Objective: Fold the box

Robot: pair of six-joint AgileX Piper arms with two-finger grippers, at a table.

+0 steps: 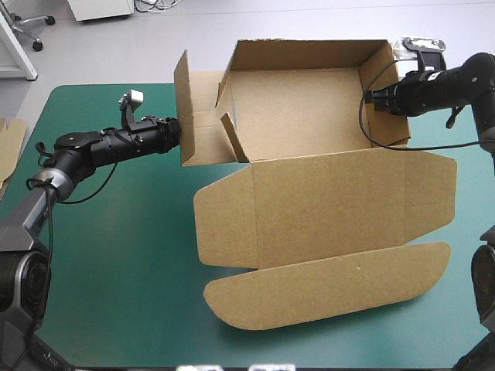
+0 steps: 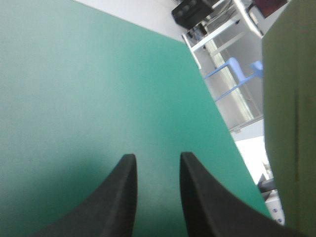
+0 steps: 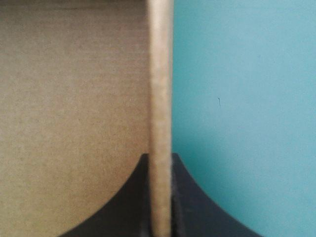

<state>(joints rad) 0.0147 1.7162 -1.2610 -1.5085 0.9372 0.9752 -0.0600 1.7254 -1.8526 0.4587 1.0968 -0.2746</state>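
The brown box (image 1: pixel 305 108) stands at the far middle of the table as an open tray, with its back and right walls raised. Its lid (image 1: pixel 332 205) lies flat toward the near edge, ending in a rounded flap (image 1: pixel 332 286). My right gripper (image 1: pixel 373 100) is shut on the box's right wall (image 3: pixel 160 74), whose edge runs between the fingers (image 3: pixel 182 197). My left gripper (image 1: pixel 178 131) is open just outside the loose left flap (image 1: pixel 189 108). In the left wrist view its fingers (image 2: pixel 123 192) stand apart over the teal-green cover, with the board (image 2: pixel 291 123) beside them, not between them.
An edge of more brown board (image 1: pixel 9 143) shows at the table's left edge. Bare teal-green cover (image 1: pixel 116 263) lies left of the lid and along the near edge. The lid reaches close to the table's right edge.
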